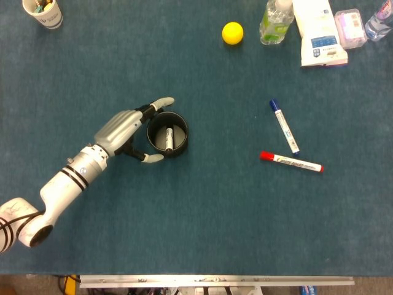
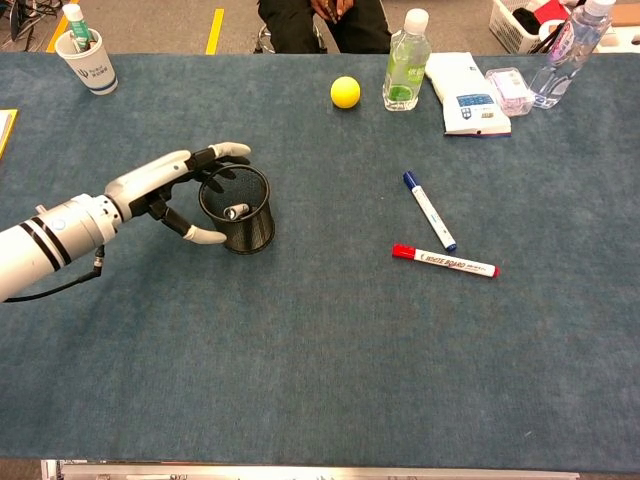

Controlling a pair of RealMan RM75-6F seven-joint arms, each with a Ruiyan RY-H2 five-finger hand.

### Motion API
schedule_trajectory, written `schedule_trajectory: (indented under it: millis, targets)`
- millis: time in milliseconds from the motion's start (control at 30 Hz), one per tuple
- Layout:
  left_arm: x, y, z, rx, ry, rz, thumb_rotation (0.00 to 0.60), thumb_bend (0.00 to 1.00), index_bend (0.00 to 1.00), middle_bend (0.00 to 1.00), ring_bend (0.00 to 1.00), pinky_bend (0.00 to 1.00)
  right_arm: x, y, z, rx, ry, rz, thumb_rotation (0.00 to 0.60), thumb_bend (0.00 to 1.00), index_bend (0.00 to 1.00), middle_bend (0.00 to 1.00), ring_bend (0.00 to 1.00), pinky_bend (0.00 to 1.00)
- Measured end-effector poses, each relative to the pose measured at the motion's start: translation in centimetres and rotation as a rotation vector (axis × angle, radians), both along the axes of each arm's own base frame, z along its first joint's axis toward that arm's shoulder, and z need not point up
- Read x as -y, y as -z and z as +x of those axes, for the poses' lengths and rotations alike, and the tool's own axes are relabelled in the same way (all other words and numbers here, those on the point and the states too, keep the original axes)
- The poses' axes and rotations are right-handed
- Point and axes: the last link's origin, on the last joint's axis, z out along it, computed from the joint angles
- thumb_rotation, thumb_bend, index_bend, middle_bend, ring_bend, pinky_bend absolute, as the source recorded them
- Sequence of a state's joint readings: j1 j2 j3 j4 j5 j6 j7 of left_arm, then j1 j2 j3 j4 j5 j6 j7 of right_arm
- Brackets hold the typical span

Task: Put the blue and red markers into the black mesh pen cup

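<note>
head view straight down, chest view angled forward, same table

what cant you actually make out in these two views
- Right hand: outside both views.
- Marker inside the black mesh pen cup: colour unclear; the cup wall hides its lower part in both views.
- Left hand: whether its fingers touch the cup cannot be told.
- Print on the red marker: too small in head view.
</note>
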State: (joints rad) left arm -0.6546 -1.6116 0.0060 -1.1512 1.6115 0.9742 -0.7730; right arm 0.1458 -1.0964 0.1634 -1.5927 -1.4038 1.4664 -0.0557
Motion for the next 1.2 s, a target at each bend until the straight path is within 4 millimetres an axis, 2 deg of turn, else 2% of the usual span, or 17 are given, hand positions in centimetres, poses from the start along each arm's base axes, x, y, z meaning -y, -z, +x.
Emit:
schedule_trajectory:
  millis: [600, 933, 1033, 1200]
  targets:
    - [-0.4, 1.4, 0.3, 0.044, -0.061, -0.051, 0.6, 0.15, 0.18, 0.19, 0.17, 0.24, -0.4, -0.4, -0.7, -0.001, 0.015, -0.016, 0.6, 0.0, 0.01, 0.07, 0.03, 0.15]
    - [-0.4, 2.6, 0.7, 0.09, -0.104, -0.064, 0.6, 0.15, 0.29, 0.31, 0.24, 0.24, -0.7, -0.7, -0.8, -0.003, 0.016, -0.024, 0.6, 0.0, 0.01, 0.07, 0.03, 0.15]
    - [-0.5, 2.6, 0.8, 0.096, -0.109, -0.065, 0.6, 0.15, 0.32, 0.35, 0.28, 0.25, -0.7, -0.7, -0.8, -0.004, 0.013, -0.024, 0.6, 0.0, 0.01, 0.07, 0.03, 0.15]
    - [-0.7, 2.1, 0.8, 0.095, -0.108, -0.06, 0.6, 0.15, 0.32, 0.36, 0.29, 0.25, -0.5, -0.5, -0.5, -0.008, -0.009, -0.011, 0.6, 0.0, 0.01, 0.07, 0.03, 0.15]
